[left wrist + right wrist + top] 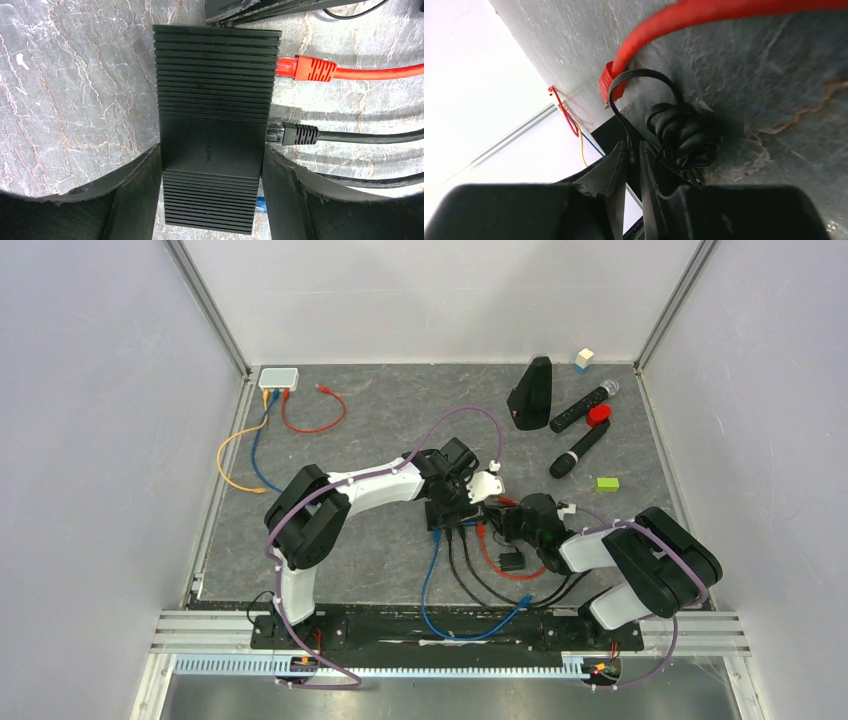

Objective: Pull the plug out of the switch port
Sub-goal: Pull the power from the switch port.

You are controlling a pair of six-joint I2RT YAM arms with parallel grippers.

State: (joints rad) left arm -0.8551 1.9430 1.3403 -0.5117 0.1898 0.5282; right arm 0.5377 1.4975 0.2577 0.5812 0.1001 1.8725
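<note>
Marbled table (400,430): switch (212,125), cables (360,136).

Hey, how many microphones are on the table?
2: the far microphone at the back right, beside the black wedge; the near microphone just in front of it. None looks hidden.

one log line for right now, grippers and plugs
left gripper: clamped on switch | right gripper: pinching thin black cable | red plug: in port | black plug: in port
</note>
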